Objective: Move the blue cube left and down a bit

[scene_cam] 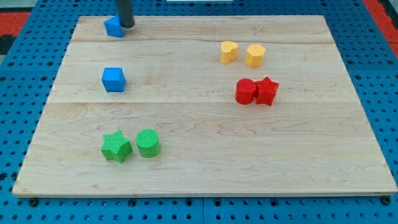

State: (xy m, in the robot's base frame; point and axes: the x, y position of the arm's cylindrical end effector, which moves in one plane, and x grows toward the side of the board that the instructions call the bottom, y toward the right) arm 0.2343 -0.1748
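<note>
Sitting square, blue cube (114, 79); axis prob. none.

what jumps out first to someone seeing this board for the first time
The dark rod at the view's top left stands out: my tip sits against the right side of a blue block near the board's top edge. Below it lies the blue cube, alone. The rest comes in colour pairs: two yellow blocks and two red blocks to the right, a green star and green cylinder at bottom left.
</note>
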